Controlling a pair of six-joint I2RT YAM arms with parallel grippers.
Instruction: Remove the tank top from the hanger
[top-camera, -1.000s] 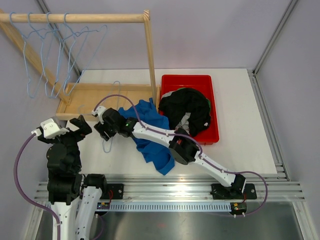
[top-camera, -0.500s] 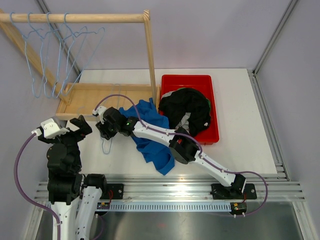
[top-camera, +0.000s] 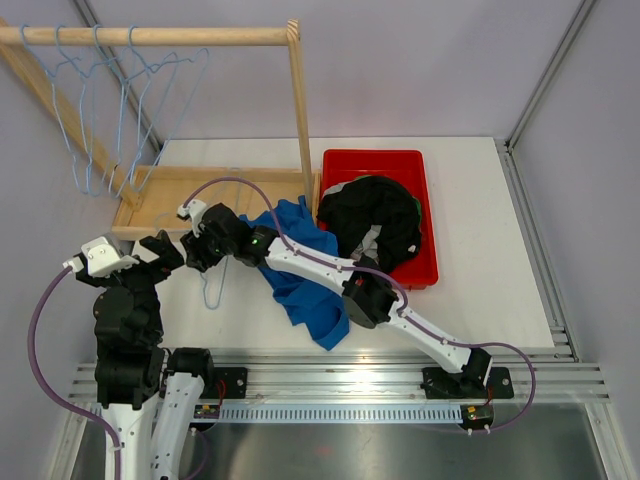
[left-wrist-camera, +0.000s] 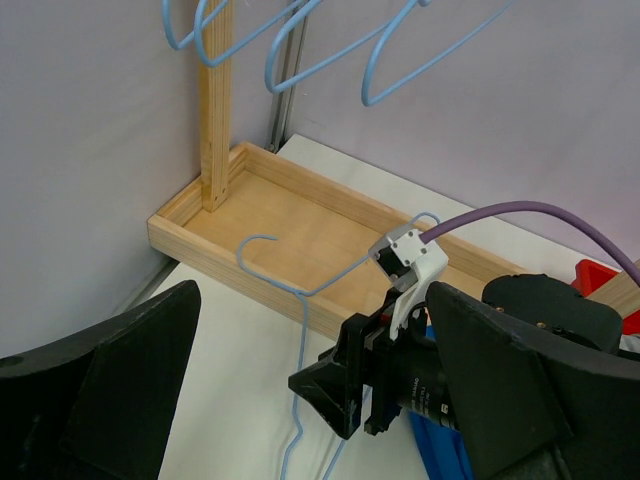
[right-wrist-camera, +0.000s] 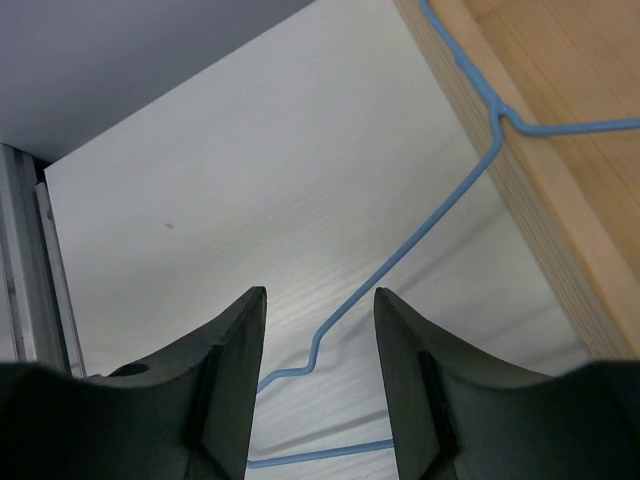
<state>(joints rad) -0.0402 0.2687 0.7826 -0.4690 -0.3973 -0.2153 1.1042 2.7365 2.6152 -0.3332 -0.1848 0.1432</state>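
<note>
Right wrist view: hanger (right-wrist-camera: 385, 264) below right end effector (right-wrist-camera: 320, 300).

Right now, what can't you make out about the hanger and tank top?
The tank top: top view, the right arm crosses it; left wrist view shows only a sliver.
The hanger: the right gripper covers part of it from above; the right wrist view's edge cuts off its lower part.
Whether wire and fingers touch: unclear everywhere.

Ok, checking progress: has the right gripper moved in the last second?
Yes: the right gripper has shifted left and up in the overhead view, closer to the wooden tray's near rim.
</note>
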